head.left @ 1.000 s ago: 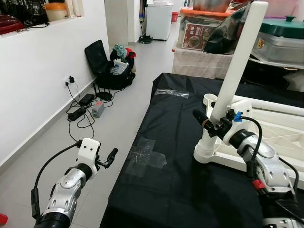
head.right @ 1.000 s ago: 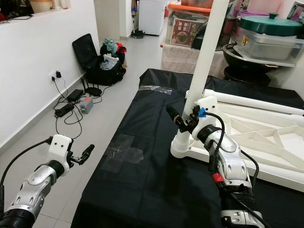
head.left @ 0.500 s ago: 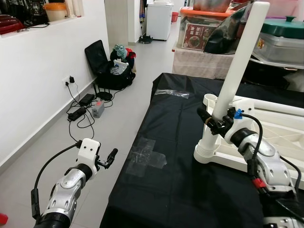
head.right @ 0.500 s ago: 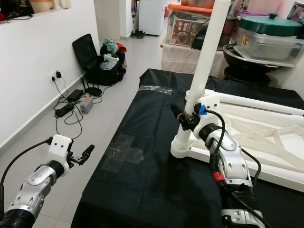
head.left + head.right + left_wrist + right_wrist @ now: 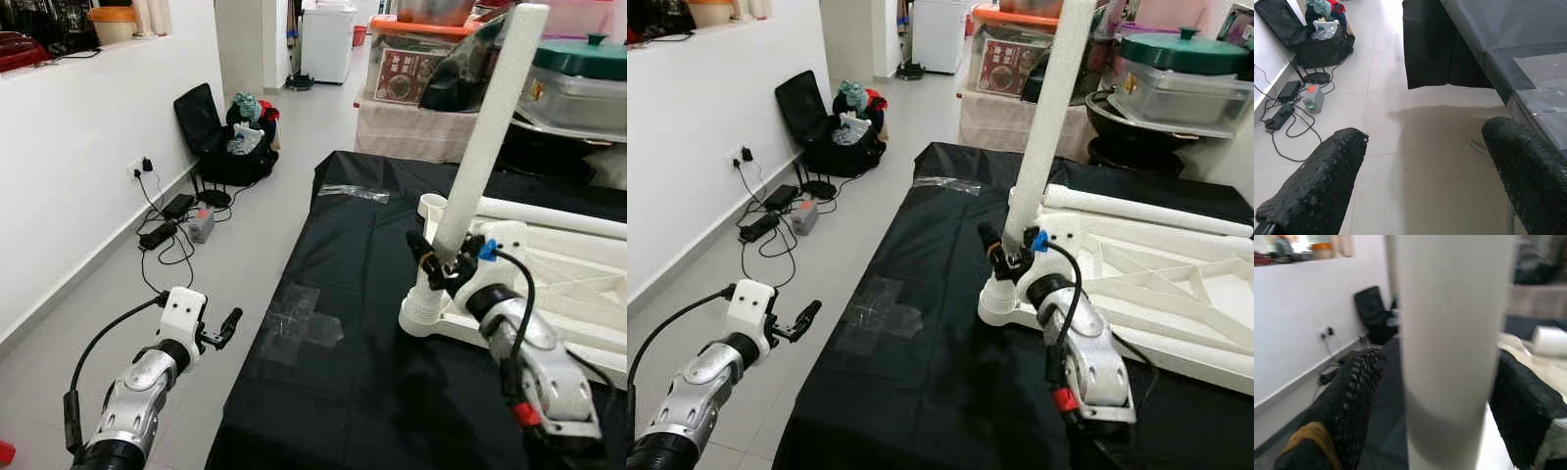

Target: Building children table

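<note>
The white table leg point(image 5: 1050, 117) stands nearly upright, leaning slightly, its foot seated in the corner socket point(image 5: 999, 299) of the upturned white tabletop point(image 5: 1176, 284) on the black-covered counter point(image 5: 921, 392). The right hand point(image 5: 1007, 257) sits right at the leg just above the socket, its fingers point(image 5: 1347, 401) set around the shaft on both sides. The left hand point(image 5: 220, 328) hangs open and wide over the floor point(image 5: 1415, 161), well apart from the leg, so the right arm is plainly the nearer.

Head cams look fwd/down, share table leg point(image 5: 485, 137); wrist cams sit close along pincers.
</note>
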Tool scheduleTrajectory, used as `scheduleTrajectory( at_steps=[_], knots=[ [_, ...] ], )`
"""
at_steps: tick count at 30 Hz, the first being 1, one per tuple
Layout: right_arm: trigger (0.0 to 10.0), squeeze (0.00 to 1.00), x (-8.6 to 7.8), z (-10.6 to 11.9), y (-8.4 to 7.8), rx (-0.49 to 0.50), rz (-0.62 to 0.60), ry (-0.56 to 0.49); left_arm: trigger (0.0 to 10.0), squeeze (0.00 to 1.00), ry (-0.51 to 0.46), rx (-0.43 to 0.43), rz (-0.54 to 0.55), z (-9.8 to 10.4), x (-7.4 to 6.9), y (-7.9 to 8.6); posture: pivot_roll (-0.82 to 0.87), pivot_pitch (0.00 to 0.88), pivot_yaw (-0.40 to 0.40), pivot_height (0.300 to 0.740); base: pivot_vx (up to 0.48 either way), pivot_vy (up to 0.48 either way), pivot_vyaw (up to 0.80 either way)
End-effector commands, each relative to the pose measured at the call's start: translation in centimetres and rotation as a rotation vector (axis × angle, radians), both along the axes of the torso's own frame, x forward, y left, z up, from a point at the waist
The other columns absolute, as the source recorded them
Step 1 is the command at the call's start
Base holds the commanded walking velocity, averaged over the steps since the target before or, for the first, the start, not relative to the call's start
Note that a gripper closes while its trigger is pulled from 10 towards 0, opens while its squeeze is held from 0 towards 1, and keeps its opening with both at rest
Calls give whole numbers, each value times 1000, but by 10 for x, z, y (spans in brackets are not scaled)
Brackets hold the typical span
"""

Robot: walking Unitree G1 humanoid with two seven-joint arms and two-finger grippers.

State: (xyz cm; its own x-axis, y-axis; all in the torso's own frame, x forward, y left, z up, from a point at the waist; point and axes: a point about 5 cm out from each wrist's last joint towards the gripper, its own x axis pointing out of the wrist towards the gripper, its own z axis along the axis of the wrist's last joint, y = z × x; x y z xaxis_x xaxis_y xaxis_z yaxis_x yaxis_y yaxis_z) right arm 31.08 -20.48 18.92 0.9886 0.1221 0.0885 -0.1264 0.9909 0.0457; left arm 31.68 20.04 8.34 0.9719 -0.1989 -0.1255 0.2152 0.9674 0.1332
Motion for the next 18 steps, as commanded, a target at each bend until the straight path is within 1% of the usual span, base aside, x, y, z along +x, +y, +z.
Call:
scheduleTrajectory(
  at_steps=[1,3,8,11,18],
  knots=[
    [10000,0,-1,0,0,5,-46,9,10000,0,20,14,2,-5,-2,1,37,0,-47,740,0,0,0],
    [10000,0,-1,-3,4,-4,-54,17,10000,0,21,14,4,-6,-3,2,37,0,-48,740,0,0,0],
    [10000,0,0,-6,4,-17,-88,34,10000,0,22,14,8,-7,-4,2,41,0,-54,740,0,0,0],
    [10000,0,1,-6,4,3,-104,35,10000,0,23,14,10,-7,-4,2,42,0,-55,740,0,0,0],
    [10000,0,5,0,16,23,-93,19,10000,0,21,10,9,-7,-4,0,40,0,-57,740,0,0,0]
  ],
)
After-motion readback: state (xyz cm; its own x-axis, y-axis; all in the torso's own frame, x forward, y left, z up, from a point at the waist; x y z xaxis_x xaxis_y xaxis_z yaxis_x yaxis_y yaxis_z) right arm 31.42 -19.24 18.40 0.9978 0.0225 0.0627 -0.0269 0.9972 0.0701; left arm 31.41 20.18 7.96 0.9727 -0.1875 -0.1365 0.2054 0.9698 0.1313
